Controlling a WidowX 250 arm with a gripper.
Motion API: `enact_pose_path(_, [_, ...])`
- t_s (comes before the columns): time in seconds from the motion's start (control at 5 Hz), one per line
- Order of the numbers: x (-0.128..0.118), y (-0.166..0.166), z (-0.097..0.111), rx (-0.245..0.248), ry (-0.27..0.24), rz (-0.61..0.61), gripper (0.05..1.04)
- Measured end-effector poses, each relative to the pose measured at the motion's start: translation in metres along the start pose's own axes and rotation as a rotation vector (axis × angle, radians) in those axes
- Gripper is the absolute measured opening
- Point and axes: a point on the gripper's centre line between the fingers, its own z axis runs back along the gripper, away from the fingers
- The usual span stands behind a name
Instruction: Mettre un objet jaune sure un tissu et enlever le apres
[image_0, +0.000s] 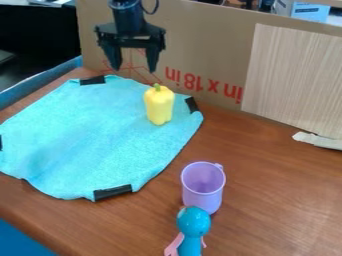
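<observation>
The brown worktop (267, 200) fills most of the view, its far edge running along an upright cardboard sheet (214, 30). Red print, upside down, runs low across the cardboard. A turquoise cloth (87, 135) lies spread over the left part of the worktop, reaching close to the far left corner. A board (294, 75) with pale wood grain stands against the cardboard at the right.

The gripper (135, 69) hangs over the far end of the cloth, in front of the cardboard, its two fingers spread wide with a gap between them. It is apart from the pepper.

The lilac cup (202, 187) stands upright on the worktop, right of the cloth's near end, with its mouth up and its handle on the far right side. Some of its inner wall shows; I cannot tell what is at the bottom. Just nearer the view's bottom edge is a blue toy (194, 222) with a round head and pink limbs; it overlaps the cup's foot in view.

The yellow pepper (159, 106) stands on the cloth near its far right edge, green stem up. Black tape (112, 192) marks the cloth's rim in four places.
</observation>
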Motion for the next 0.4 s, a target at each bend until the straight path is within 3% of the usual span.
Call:
enact_pose_path(0.2, [-0.0034, 0.0, -0.011, 0.003, 0.024, 0.005, 0.999])
enact_pose_path(0.4, [-0.0031, -0.0075, -0.0124, 0.009, 0.009, -0.015, 0.999])
